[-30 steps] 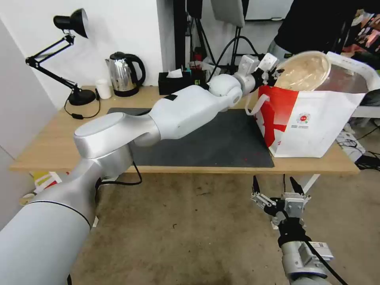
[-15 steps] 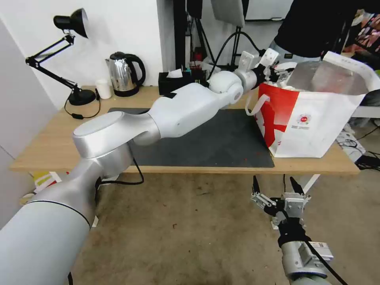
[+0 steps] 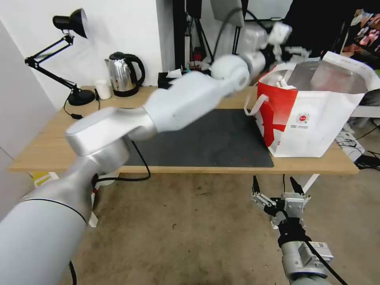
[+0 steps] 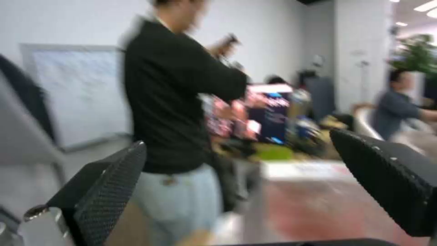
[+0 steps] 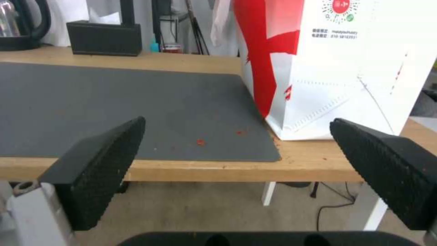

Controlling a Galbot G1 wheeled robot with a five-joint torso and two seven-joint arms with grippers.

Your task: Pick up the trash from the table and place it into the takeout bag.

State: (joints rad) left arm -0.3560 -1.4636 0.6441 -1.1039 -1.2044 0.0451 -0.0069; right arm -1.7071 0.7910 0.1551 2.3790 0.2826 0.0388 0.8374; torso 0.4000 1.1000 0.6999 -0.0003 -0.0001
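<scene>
The takeout bag (image 3: pixel 312 118) stands open at the right end of the table (image 3: pixel 47 146), beside the dark grey mat (image 3: pixel 206 138). White pieces show just inside its mouth; the trash is otherwise hidden within the foil lining. My left gripper (image 3: pixel 295 49) hangs above the bag's far left rim, open and empty; in the left wrist view the left gripper (image 4: pixel 237 141) has nothing between its fingers. My right gripper (image 3: pixel 274 182) is parked below the table's front edge, open. In the right wrist view the right gripper (image 5: pixel 237 121) faces the bag (image 5: pixel 346 68) and mat (image 5: pixel 114 102).
A kettle (image 3: pixel 124 73), a desk lamp (image 3: pixel 71 23), a small white cup (image 3: pixel 103 89) and a black tissue box (image 3: pixel 170 79) line the table's back edge. Red crumbs (image 5: pixel 199 141) lie on the mat. A person in black (image 4: pixel 177 102) stands behind the bag.
The tan bowl held over the bag a second ago has dropped inside. My left gripper has since risen above the bag's mouth. The right arm has stayed still.
</scene>
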